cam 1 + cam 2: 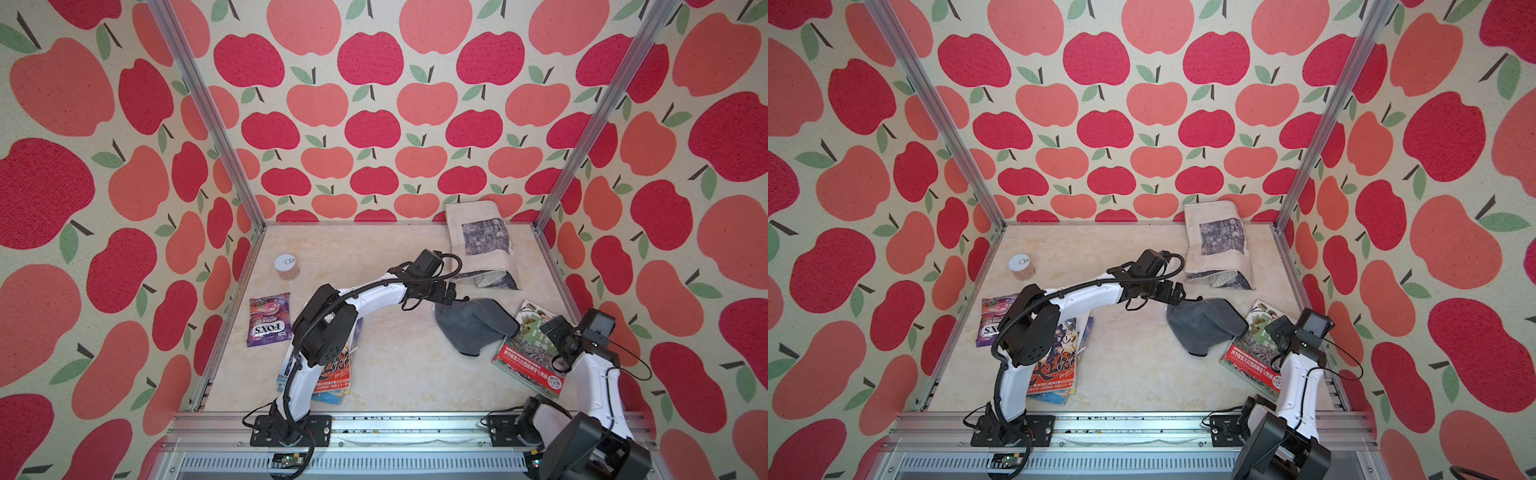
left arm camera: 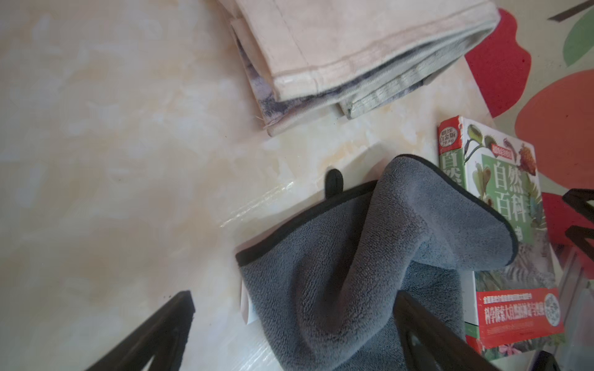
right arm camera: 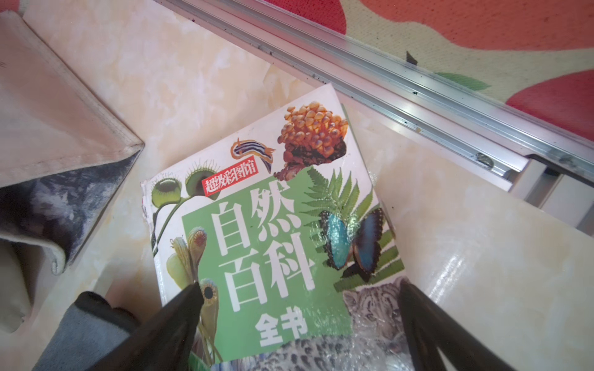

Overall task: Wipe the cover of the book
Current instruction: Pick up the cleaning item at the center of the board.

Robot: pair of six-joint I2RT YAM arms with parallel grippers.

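The book (image 1: 528,359) is laid flat at the table's right side, skewed, with one corner turned toward the aluminium rail (image 3: 418,96) and a narrow strip of bare surface left between them. Its spine edge is overlapped by a corner of the crumpled grey cloth (image 1: 471,328), the rest of which is spread on the table (image 1: 395,361) toward the middle. The left gripper (image 2: 294,295) is held over the cloth's black-trimmed edge, fingers spread wide, nothing clamped. The right gripper (image 3: 300,284) is poised above the cover, likewise wide and empty. A folded canvas bag (image 1: 482,245) is set just behind the cloth, at the back wall. Open room is found mid-table, between the cloth and the comics (image 1: 334,376) under the left arm. A sweets packet (image 1: 269,318) and a small can (image 1: 286,266) are seen well apart at the left.
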